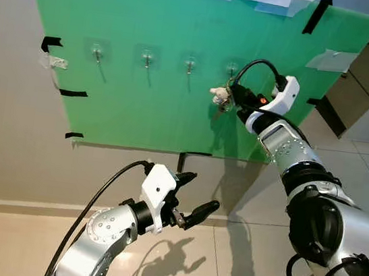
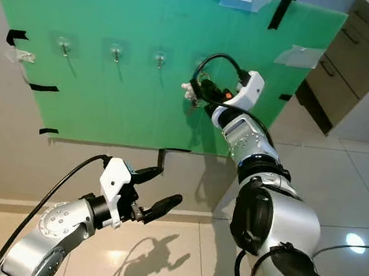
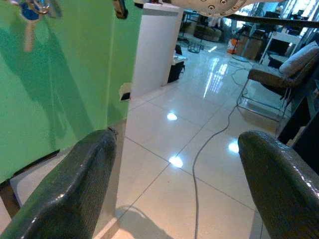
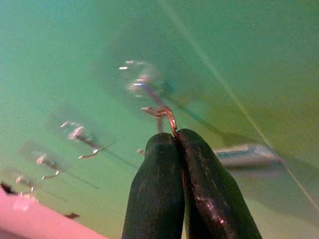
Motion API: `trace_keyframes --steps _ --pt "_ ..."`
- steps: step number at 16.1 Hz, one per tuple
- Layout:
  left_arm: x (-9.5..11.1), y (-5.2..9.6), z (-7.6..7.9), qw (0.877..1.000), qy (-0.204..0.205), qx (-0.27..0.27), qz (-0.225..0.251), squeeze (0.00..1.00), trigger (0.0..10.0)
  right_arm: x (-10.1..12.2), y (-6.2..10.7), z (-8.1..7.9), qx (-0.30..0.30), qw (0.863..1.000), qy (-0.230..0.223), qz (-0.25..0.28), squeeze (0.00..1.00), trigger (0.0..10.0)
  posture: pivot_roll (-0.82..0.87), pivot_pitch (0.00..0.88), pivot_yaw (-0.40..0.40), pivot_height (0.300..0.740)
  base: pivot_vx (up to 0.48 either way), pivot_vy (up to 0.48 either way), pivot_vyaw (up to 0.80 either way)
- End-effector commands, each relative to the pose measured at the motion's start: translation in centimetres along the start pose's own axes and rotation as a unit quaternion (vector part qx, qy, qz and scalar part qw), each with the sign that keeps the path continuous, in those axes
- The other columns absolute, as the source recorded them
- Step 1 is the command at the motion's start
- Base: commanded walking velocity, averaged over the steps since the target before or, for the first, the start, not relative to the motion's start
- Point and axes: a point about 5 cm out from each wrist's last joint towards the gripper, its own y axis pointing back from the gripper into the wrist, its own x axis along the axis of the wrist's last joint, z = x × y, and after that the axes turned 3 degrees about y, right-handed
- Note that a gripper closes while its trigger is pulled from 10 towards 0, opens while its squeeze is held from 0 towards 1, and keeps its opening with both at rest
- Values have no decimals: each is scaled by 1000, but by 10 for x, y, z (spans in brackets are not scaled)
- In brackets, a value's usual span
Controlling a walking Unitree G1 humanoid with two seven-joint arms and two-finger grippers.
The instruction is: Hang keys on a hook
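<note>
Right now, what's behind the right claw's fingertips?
The right claw, shut on the keys, sits at the rightmost hook, with the green board behind it. Whether the ring has caught the hook can't be told; the fingers cover it.

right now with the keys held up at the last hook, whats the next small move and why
Probably ease the right end effector slightly in and down so the key ring drops over the rightmost hook, then open. Its fingers are shut on the keys with the ring just at the hook's tip, close to the green board, so it does not yet look seated. The left end effector hangs open lower down.
</note>
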Motion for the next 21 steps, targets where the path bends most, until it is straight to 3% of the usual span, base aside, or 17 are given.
trace_keyframes --steps 1,4,5,10,11,12,13,14,18,20,21 --pt "2 -2 4 1000 -1 -5 1 0 10000 -3 4 8 -26 999 -19 -8 0 0 167 44 -70 740 0 0 0" --pt "1 -2 4 1000 3 -5 -1 0 10000 -21 5 9 -21 999 -11 -41 0 0 167 44 -70 740 0 0 0" --pt "1 -2 4 1000 3 -6 -2 0 10000 -24 4 8 -21 999 9 -47 0 0 163 45 -69 740 0 0 0" --pt "0 -3 4 1000 3 -4 -4 0 10000 -26 5 10 -30 998 4 -50 0 0 161 42 -73 740 0 0 0" --pt "0 -3 4 1000 2 -4 -3 0 10000 -29 7 15 -53 995 64 -59 0 8118 159 42 -74 740 0 0 0" --pt "1 -4 4 1000 0 -4 -3 0 10000 -29 7 16 -55 994 79 -60 0 10000 157 42 -75 740 0 0 0" --pt "1 -4 4 1000 -2 -4 -2 0 10000 -28 7 16 -55 992 101 -60 0 10000 154 41 -74 740 0 0 0" --pt "1 -5 4 1000 -1 -4 -2 0 10000 -24 6 12 -38 992 107 -48 1000 10000 153 40 -75 740 0 0 0" --pt "1 -8 2 1000 1 -3 2 0 10000 -1 0 0 -12 988 152 20 1000 10000 150 32 -78 740 0 0 0" --pt "2 -8 2 1000 11 -10 5 0 10000 2 1 0 -13 986 163 29 1000 10000 147 30 -78 740 0 0 0" --pt "3 -9 0 1000 4 -8 6 0 10000 3 4 6 -31 981 190 34 1000 10000 140 19 -80 740 0 0 0"
